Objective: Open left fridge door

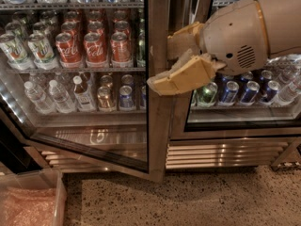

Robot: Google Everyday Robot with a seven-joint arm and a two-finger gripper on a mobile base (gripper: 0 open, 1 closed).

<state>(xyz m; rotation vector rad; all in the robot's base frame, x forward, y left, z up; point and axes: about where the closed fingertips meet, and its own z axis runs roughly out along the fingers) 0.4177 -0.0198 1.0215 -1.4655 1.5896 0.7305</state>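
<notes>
The left fridge door (158, 126) has a wide brushed-steel frame and stands ajar, its free edge swung out toward me. Red cola cans (96, 48) and water bottles (47, 95) show through its glass. My gripper (161, 60), tan at the end of a large cream arm (244, 32), is at the door's free right edge at mid height, touching the steel frame. The fridge (221, 154) shows its louvred grille below the right door (235, 122).
The right glass door is closed, with green and blue cans (235, 92) behind it. A clear plastic bin (33, 201) with pink contents stands on the speckled floor (211, 201) at the bottom left, near the door's swing path.
</notes>
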